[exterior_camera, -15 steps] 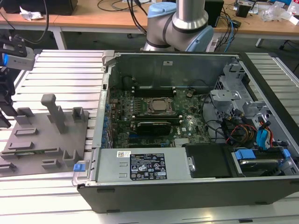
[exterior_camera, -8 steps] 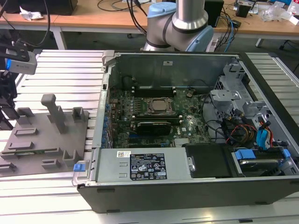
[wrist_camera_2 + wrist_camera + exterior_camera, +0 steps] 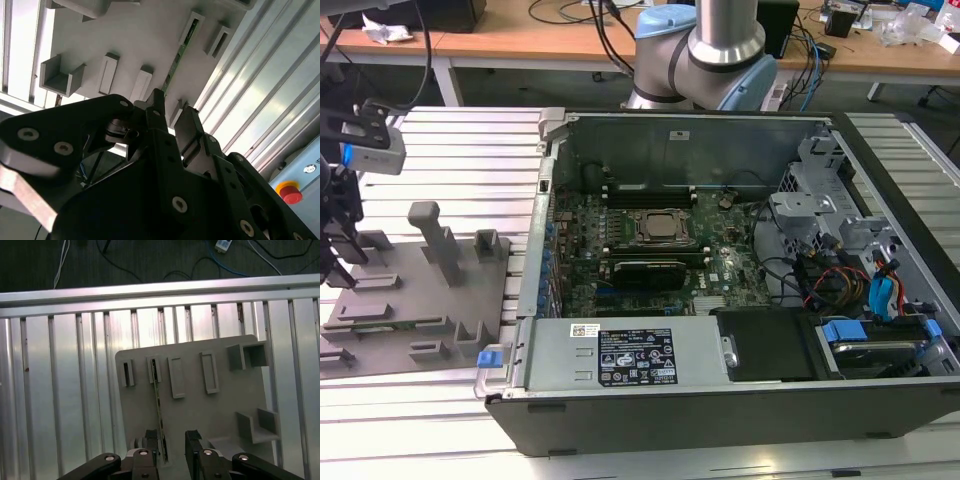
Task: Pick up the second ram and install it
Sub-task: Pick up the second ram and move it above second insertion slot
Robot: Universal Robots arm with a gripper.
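The second ram [image 3: 158, 400] is a thin green stick standing on edge in a slot of the grey fixture plate [image 3: 220, 410]. In the second wrist view the ram [image 3: 176, 60] runs from a slot block toward my fingers. My gripper [image 3: 171, 442] is open above the stick's near end, one finger on each side, and the stick passes close to one finger [image 3: 150, 440]. Nothing is held. In the exterior view my gripper [image 3: 338, 262] hangs over the plate [image 3: 430, 300] at the far left, well above the ram [image 3: 386, 324].
An open computer case [image 3: 720, 380] lies to the exterior view's right of the plate, its motherboard showing a CPU [image 3: 660, 226] flanked by long black memory sockets [image 3: 650, 189]. Upright blocks [image 3: 432, 235] stand on the plate. Ribbed aluminium table [image 3: 65, 390] surrounds it.
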